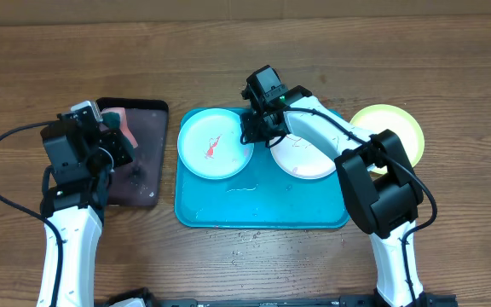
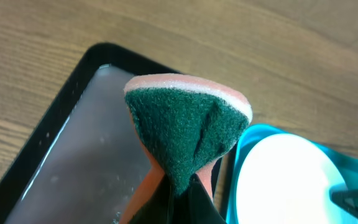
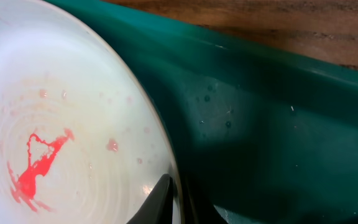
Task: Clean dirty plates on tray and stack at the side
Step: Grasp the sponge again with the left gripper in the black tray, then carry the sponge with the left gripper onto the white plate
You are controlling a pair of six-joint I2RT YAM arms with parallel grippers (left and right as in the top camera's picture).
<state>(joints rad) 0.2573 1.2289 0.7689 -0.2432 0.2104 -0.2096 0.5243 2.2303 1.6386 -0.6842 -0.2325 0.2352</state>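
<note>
Pinching rim: right fingers (image 3: 157, 202) closed on the white plate (image 1: 214, 143), red-smeared, lying on the tray (image 1: 262, 215) | left fingers (image 2: 166, 211) clamp the sponge (image 2: 185, 134) over the dark tray (image 1: 147, 170) | risk: thin edge grip may slip once scrubbing pushes down, plate skidding across tray

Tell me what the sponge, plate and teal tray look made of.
Sponge: soft foam, pink, with fuzzy green scouring fibre; it folds where pinched. Plate: likely plastic, smooth and glossy under the red smear. Tray: likely moulded plastic, teal, slight sheen, rounded rim.
</note>
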